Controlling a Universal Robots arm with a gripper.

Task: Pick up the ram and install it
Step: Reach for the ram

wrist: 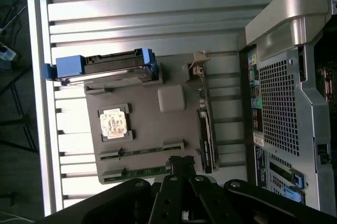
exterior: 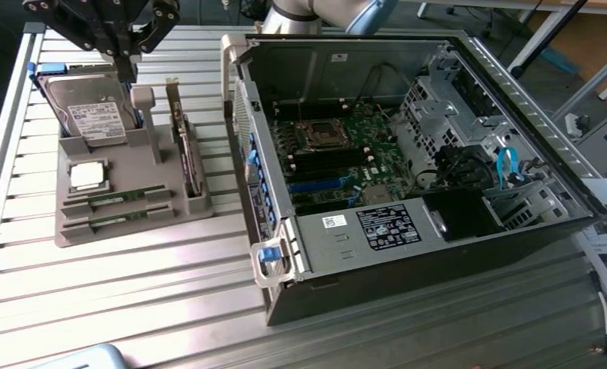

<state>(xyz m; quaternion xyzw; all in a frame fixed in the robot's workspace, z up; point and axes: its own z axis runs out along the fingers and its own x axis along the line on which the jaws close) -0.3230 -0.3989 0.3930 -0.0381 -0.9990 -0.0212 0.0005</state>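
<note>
Hanging high at the upper left of the exterior view, gripper (exterior: 128, 68) raised above the grey tray (exterior: 139, 181) and seen against the blue-bracketed hard drive (exterior: 90, 114) at the tray's far end. It is closed, and has hold of nothing. Looking down through the wrist view now: black linkage in the foreground, its tip showing just beside one end of the lower ram stick (exterior: 118, 220). Back to the exterior view, left of centre: both memory sticks standing on edge in their slots at the tray's near end. Upper ram stick (exterior: 115, 197) just below the square silver processor chip (exterior: 88, 175). Lower one parallel and just beside it, closest to the tray's front edge. Green board and dark end clips on each. Along the tray's right side, the wider expansion card (exterior: 188, 154) standing on edge, near the open computer case (exterior: 318, 246). Filling the centre and right of the frame, that case lying on its side, panel off. Motherboard (exterior: 355, 157) exposed, with the processor socket (exterior: 321, 136) toward the upper part. Blue cable (exterior: 505, 167) looping at the right among the drive cages. Underneath everything, a table (exterior: 128, 300) of ribbed aluminium slats.
</note>
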